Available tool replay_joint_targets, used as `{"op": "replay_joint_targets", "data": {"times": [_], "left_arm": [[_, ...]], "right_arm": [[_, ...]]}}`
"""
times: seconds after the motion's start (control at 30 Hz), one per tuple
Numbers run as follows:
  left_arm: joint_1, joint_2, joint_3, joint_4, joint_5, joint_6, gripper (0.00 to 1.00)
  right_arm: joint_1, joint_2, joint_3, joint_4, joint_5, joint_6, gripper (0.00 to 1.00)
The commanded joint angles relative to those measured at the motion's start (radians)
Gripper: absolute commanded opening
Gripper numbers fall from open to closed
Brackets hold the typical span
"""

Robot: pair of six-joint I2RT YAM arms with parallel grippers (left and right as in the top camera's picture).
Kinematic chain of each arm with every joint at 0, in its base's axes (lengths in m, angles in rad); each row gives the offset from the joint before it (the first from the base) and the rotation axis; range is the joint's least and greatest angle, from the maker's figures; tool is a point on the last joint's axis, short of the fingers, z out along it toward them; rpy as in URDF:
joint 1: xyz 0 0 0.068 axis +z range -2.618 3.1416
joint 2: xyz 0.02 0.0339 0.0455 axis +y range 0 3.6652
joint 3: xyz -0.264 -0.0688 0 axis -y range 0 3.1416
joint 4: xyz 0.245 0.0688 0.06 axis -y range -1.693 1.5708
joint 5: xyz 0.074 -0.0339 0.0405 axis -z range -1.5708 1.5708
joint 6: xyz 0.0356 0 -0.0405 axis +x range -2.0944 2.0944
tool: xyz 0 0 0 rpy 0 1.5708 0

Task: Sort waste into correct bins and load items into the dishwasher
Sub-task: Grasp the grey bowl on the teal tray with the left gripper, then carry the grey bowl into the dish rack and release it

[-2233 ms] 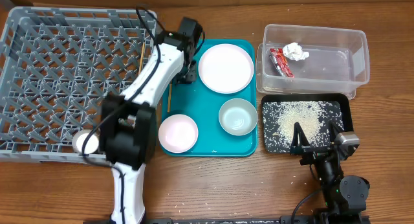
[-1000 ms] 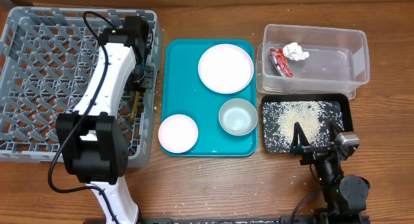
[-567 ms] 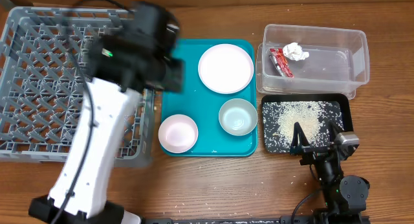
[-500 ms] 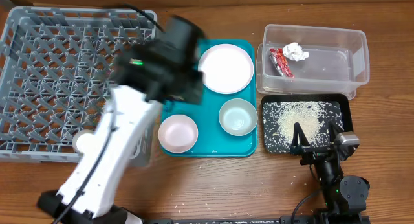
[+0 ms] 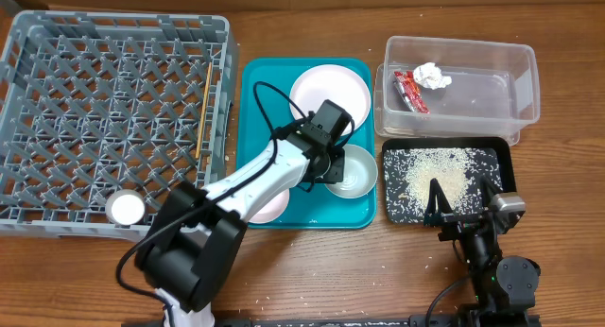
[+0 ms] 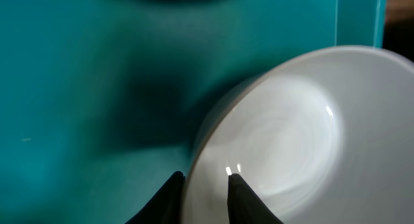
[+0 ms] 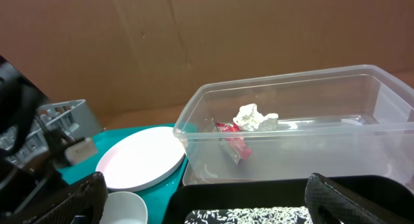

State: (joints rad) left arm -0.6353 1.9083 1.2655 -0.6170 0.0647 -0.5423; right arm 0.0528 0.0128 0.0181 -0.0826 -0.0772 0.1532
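Observation:
My left gripper (image 5: pixel 326 168) is low over the teal tray at the left rim of the pale grey-green bowl (image 5: pixel 350 172). In the left wrist view its fingers (image 6: pixel 204 177) straddle the rim of that bowl (image 6: pixel 297 133) with a narrow gap. The bowl rests on the tray. The plate (image 5: pixel 329 98) lies behind it. My arm partly covers the pink bowl (image 5: pixel 257 202). A wooden chopstick (image 5: pixel 203 110) and the white cup (image 5: pixel 125 207) are in the grey rack (image 5: pixel 85 100). My right gripper (image 5: pixel 463 199) is open and empty at the black tray's near edge.
The clear tub (image 5: pixel 515 91) holds the red wrapper (image 5: pixel 409 89) and the tissue ball (image 5: pixel 432 76). The black tray (image 5: pixel 506 162) holds the rice (image 5: pixel 440 176). The right wrist view shows the tub (image 7: pixel 291 120), the plate (image 7: pixel 139 159) and the black tray (image 7: pixel 259 191). The teal tray (image 5: pixel 260 91) sits between rack and bins.
My left arm left the rack's right edge, swung across the teal tray and came down at the grey-green bowl. The chopstick stays in the rack. The right arm has not moved.

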Motion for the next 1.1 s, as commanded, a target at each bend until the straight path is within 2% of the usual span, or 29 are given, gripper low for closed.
{"op": "replay_joint_targets", "data": {"times": [0.0, 0.07, 0.13, 0.23, 0.37, 0.4, 0.6, 0.63, 0.77, 0.8, 0.93, 1.07], "left_arm": [[0.0, 0.015, -0.001, 0.013, 0.055, 0.063, 0.15], [0.01, 0.01, 0.006, -0.015, 0.051, 0.082, 0.04], [0.023, -0.005, 0.026, -0.058, 0.031, 0.082, 0.04], [0.062, -0.074, 0.141, -0.237, -0.091, 0.083, 0.04], [0.086, -0.158, 0.262, -0.386, -0.236, 0.097, 0.04], [0.087, -0.19, 0.298, -0.439, -0.328, 0.117, 0.04], [0.09, -0.271, 0.315, -0.594, -0.602, 0.113, 0.04], [0.107, -0.289, 0.315, -0.674, -0.73, 0.038, 0.04], [0.206, -0.31, 0.315, -0.801, -0.95, -0.034, 0.04], [0.259, -0.309, 0.313, -0.808, -1.026, -0.034, 0.04], [0.401, -0.298, 0.312, -0.731, -1.096, -0.017, 0.04], [0.516, -0.223, 0.312, -0.562, -1.14, 0.114, 0.04]], "right_arm": [[-0.005, -0.008, -0.01, 0.006, 0.008, 0.001, 1.0], [-0.005, -0.008, -0.01, 0.006, 0.009, 0.001, 1.0], [-0.005, -0.008, -0.01, 0.006, 0.008, 0.001, 1.0], [-0.005, -0.008, -0.01, 0.006, 0.008, 0.001, 1.0], [-0.005, -0.008, -0.01, 0.006, 0.008, 0.001, 1.0], [-0.005, -0.008, -0.01, 0.006, 0.008, 0.001, 1.0], [-0.005, -0.008, -0.01, 0.006, 0.008, 0.001, 1.0], [-0.005, -0.008, -0.01, 0.006, 0.008, 0.001, 1.0], [-0.005, -0.008, -0.01, 0.006, 0.008, 0.001, 1.0], [-0.005, -0.008, -0.01, 0.006, 0.009, 0.001, 1.0], [-0.005, -0.008, -0.01, 0.006, 0.008, 0.001, 1.0], [-0.005, -0.008, -0.01, 0.006, 0.008, 0.001, 1.0]]}}
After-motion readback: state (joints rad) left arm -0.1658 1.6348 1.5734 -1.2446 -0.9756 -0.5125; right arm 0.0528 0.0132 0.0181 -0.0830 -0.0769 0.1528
